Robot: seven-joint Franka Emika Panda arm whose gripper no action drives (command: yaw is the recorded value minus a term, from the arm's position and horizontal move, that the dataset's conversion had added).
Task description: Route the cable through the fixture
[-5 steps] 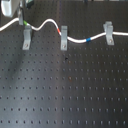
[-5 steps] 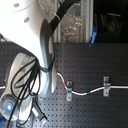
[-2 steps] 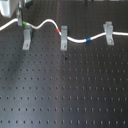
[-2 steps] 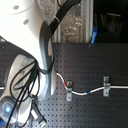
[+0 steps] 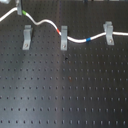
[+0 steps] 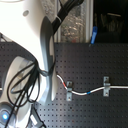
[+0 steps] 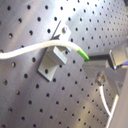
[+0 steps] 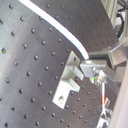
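The white cable lies in the forked tops of the middle fixture and the right fixture. A red band sits at the middle fixture and a blue band between the two. At the first exterior view's top left, my gripper is shut on the cable at its green band. There the cable runs above and beyond the top of the left fixture. In the first wrist view the cable passes that fixture's top and ends in my gripper. It does not sit in the fork.
Everything stands on a black perforated board. In the second exterior view the white arm and its dark cable bundle fill the left half, hiding the left fixture. Only the middle fixture and the right one show there.
My gripper has carried the green-banded stretch of cable toward the top of the first exterior view, past the left fixture's top. The cable in the other two fixtures has not moved.
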